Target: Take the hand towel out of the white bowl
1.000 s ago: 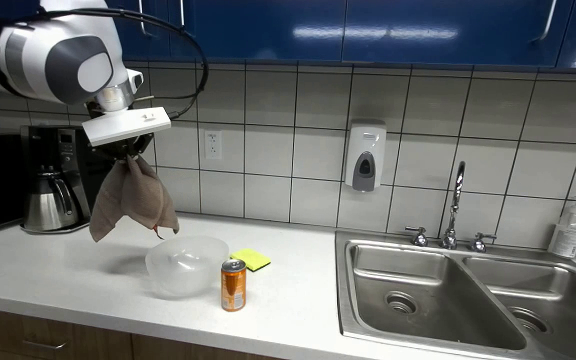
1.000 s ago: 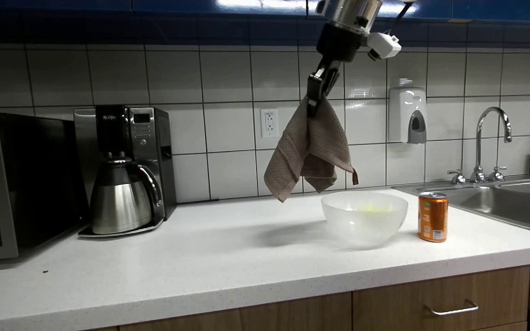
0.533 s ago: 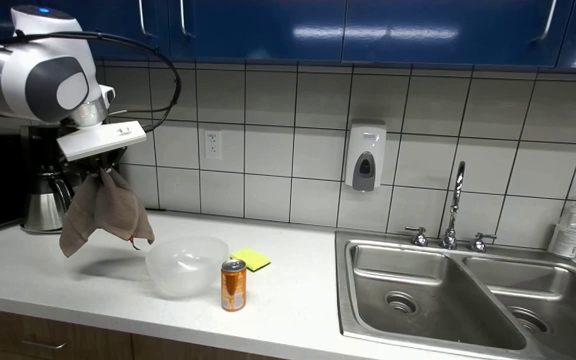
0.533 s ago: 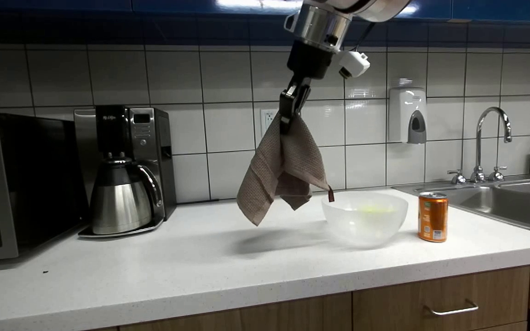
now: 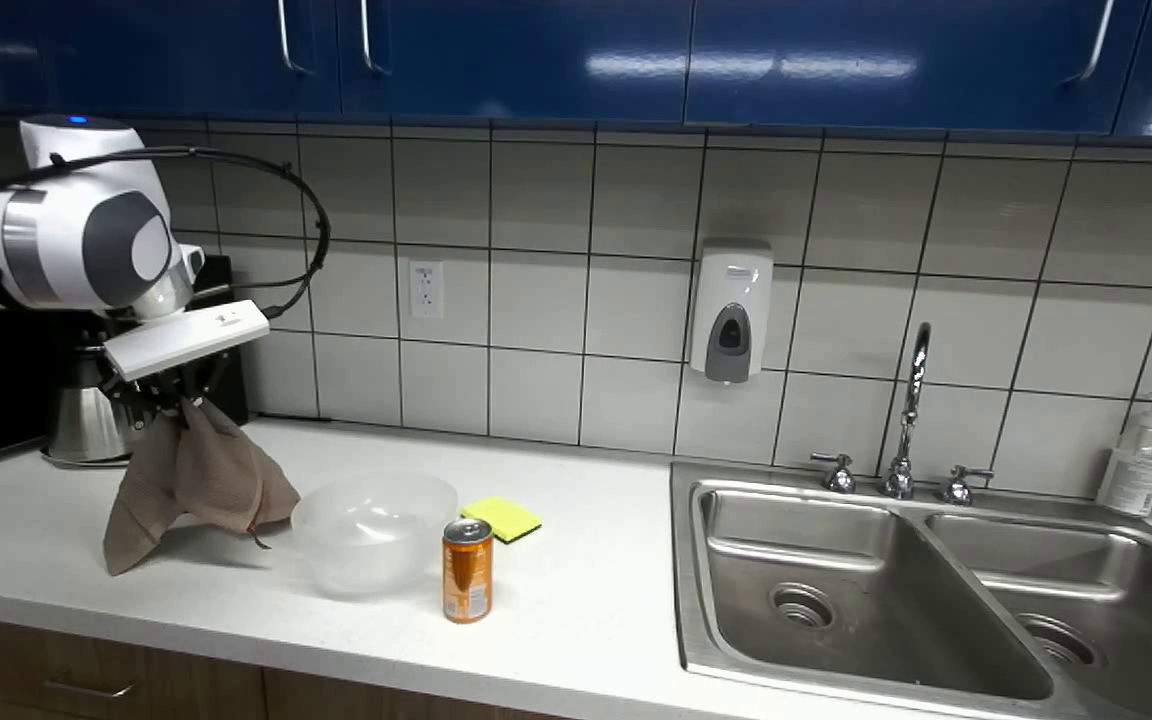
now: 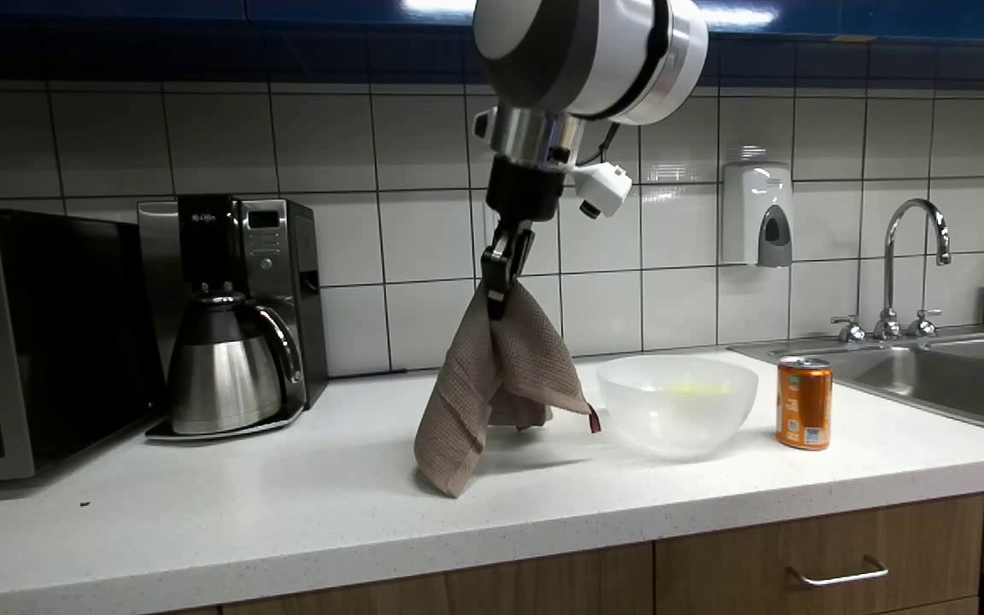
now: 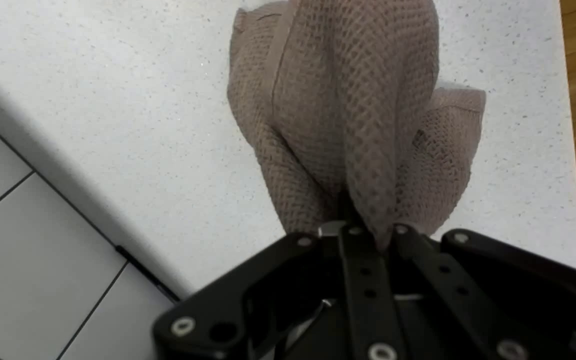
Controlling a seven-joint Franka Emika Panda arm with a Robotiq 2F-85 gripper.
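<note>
Nearest, a wooden drawer (image 6: 817,542) sits below the near edge of the counter (image 6: 244,504). Above the counter I hold the brown hand towel (image 6: 475,384) in loose folds, wholly outside the white bowl (image 6: 654,427) and just left of it; its lowest corner hangs toward the near edge, and I can't tell whether it bears on the surface. My pincer (image 6: 497,305) is clenched on the towel's upper part, aimed down with its tips leaning left in an exterior view; in the wrist view the fingers (image 7: 368,285) stand close together, a fold gripped between them. The wrist (image 6: 535,137) slopes down to the left, its white camera (image 6: 601,188) jutting out on the right, while in an exterior view the arm (image 5: 66,245) reaches in almost level from the left. An orange can (image 6: 805,406) stands upright just right of the bowl. Beyond the bowl lies a yellow sponge (image 5: 500,518). On the right a steel sink (image 5: 886,640) is set into the counter, and farther back on the left stands a coffee maker (image 6: 270,286). Farthest is the tiled wall (image 5: 536,390).
</note>
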